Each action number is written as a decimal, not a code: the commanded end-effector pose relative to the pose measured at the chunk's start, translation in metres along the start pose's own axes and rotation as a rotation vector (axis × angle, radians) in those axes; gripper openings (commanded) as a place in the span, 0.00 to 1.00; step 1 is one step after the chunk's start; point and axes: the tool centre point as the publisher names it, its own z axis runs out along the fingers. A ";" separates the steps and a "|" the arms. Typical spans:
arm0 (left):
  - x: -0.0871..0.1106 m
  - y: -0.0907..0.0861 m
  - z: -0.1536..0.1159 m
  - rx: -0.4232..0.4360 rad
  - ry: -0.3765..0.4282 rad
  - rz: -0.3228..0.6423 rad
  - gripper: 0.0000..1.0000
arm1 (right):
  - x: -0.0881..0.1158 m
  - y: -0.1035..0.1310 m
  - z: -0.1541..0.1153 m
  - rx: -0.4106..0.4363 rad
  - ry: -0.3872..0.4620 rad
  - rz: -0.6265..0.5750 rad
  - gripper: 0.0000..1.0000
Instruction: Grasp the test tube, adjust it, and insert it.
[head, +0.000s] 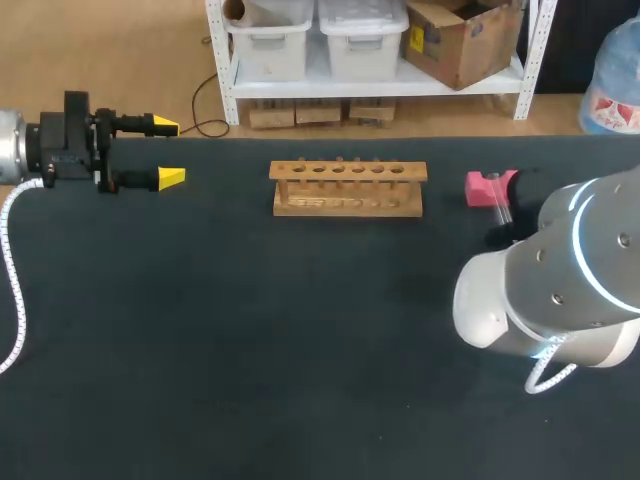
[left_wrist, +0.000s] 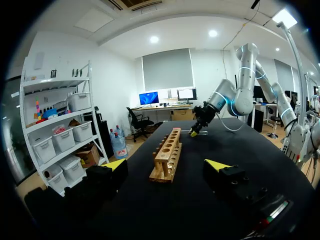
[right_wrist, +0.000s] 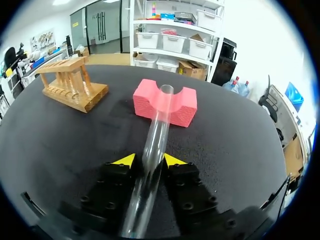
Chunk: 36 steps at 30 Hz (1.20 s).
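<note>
A clear glass test tube (right_wrist: 155, 150) lies with its far end in the notch of a pink foam block (right_wrist: 166, 103). My right gripper (right_wrist: 149, 160) is closing on the tube, one yellow tip on each side of it. In the head view the pink block (head: 488, 187) sits at the right of the table, and my right arm (head: 560, 280) hides most of the tube and the gripper. The wooden rack (head: 348, 187) with its row of holes stands at the middle back. My left gripper (head: 168, 152) hangs open and empty at the far left, pointing towards the rack (left_wrist: 167, 159).
The black table (head: 250, 350) spreads wide between the rack and the front edge. A white coiled cable (head: 12, 290) hangs from my left arm along the left edge.
</note>
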 end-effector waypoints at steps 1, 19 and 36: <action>0.001 -0.001 0.000 -0.004 -0.003 0.003 1.00 | 0.004 -0.005 0.001 -0.026 0.001 -0.002 0.26; 0.001 -0.001 0.000 -0.004 -0.003 0.003 1.00 | 0.004 -0.005 0.002 -0.040 0.023 0.043 0.00; 0.001 -0.001 0.000 -0.004 -0.003 0.003 1.00 | 0.003 -0.002 0.002 -0.019 0.062 -0.034 1.00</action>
